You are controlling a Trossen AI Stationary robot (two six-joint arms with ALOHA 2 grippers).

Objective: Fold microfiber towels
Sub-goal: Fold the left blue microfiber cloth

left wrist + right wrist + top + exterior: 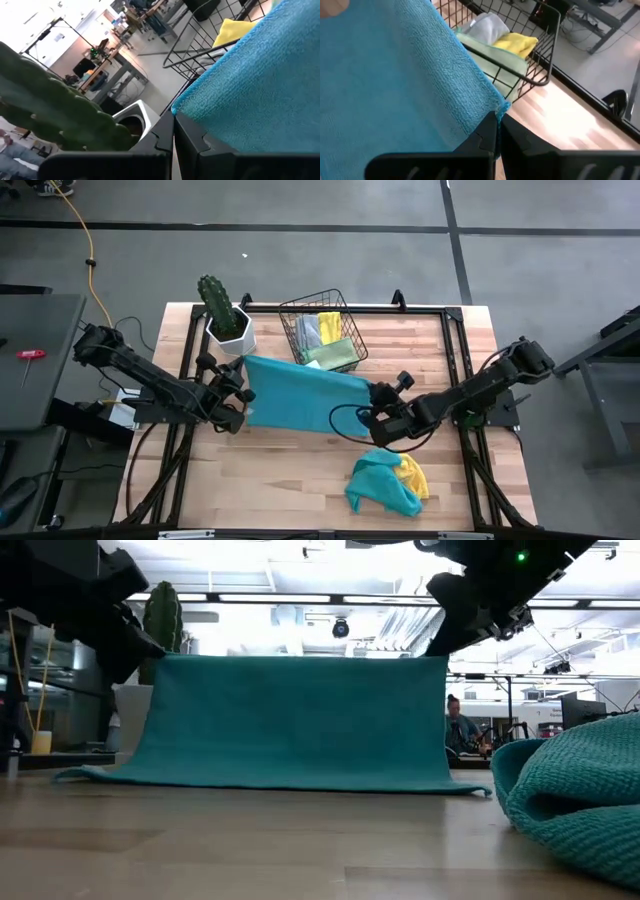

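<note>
- Left gripper (240, 393) and right gripper (377, 402) each pinch a top corner of the teal towel (300, 395), likely to fold it flat.
- Its lower edge trails on the desk (300, 470) mid-way between the side edges.

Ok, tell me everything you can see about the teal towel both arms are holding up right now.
The teal towel is a plain microfiber cloth with a fine looped pile, stretched flat between the arms. The left gripper is shut on one upper corner and the right gripper on the other. In the low view it hangs like a curtain, top edge taut and level, bottom edge resting on the wooden table. It sits mid-table, in front of the wire basket and apart from the crumpled towels.
</note>
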